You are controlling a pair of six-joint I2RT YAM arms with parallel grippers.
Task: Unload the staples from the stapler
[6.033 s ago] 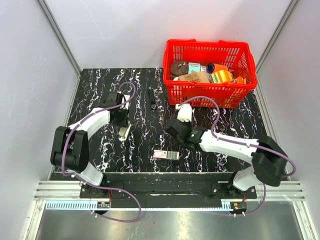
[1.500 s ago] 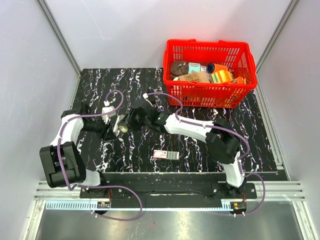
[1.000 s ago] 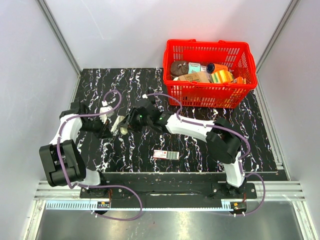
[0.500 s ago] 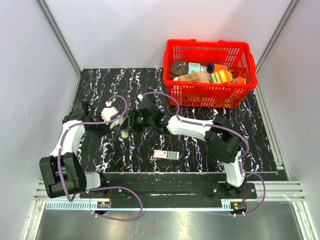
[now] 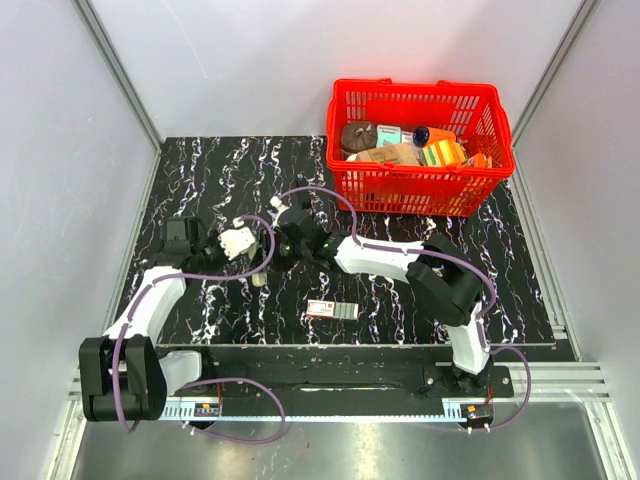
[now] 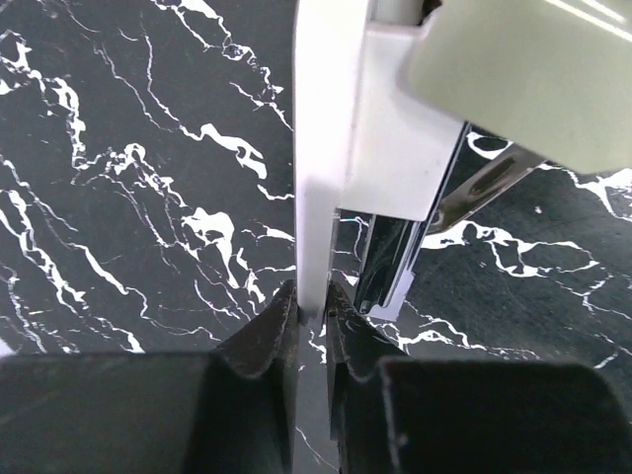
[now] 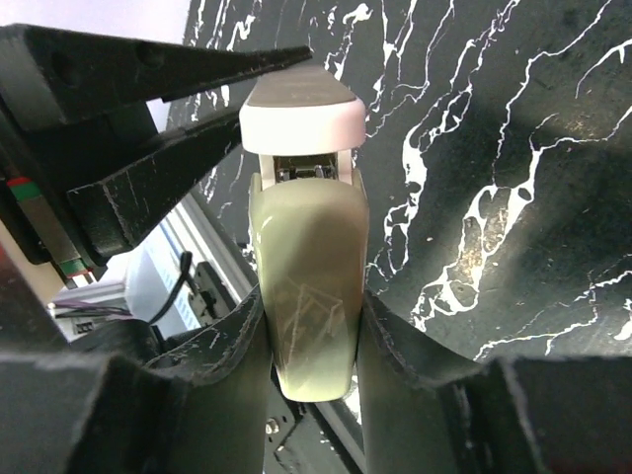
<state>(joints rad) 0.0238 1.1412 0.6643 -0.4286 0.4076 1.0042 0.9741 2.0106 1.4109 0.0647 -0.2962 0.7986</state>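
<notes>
Over the black marbled table (image 5: pixel 200 170), well left of the red basket (image 5: pixel 420 195), the right gripper (image 7: pixel 309 311) clamps the stapler (image 7: pixel 301 262) by its green top, while the left gripper (image 6: pixel 309 301) pinches its thin white base narrowly; a small staple box (image 5: pixel 332 309) lies near.

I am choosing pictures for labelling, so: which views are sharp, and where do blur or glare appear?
Top view: evenly lit, sharp, the stapler small in frame. Left wrist view: the stapler's grey lid is soft, its metal part mirrors the table. Right wrist view: stapler clear, the near fingers dark and blurred.
</notes>
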